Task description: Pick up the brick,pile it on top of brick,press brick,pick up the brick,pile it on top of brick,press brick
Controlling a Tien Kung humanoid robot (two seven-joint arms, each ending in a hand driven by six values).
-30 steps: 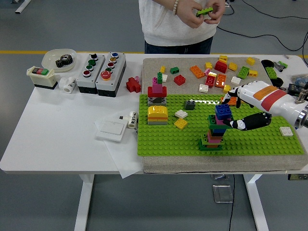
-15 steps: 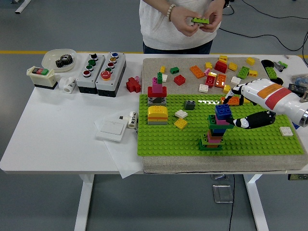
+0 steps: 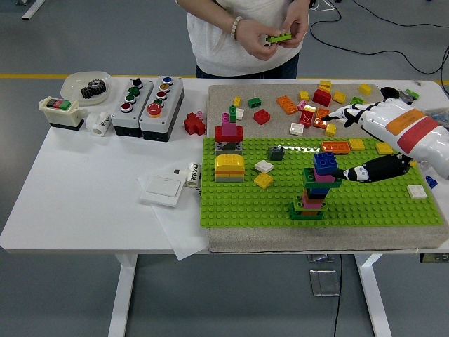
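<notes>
At the left of the frame the button boxes (image 3: 147,99), the bowl (image 3: 85,86) and the white switch plate (image 3: 161,188) sit on the worktop (image 3: 77,175) just as they did a second ago, and we see no left arm at all. Moving right, the small green-topped stack (image 3: 229,132) and the yellow block (image 3: 229,167) on the green baseplate (image 3: 238,207) are also unmoved. At centre, the tower (image 3: 314,186) now stands on its own, the blue brick (image 3: 325,163) seated on top. What has changed is on the right: our robot hand (image 3: 365,144) has lifted up and back towards the right edge, its fingers spread and released, the thumb tip no longer touching the blue brick but just beside it. We judge one pile-and-press done, so a new brick from the loose ones (image 3: 316,105) behind comes next. At the top, the person has shifted left, both hands holding a green brick (image 3: 278,38).
</notes>
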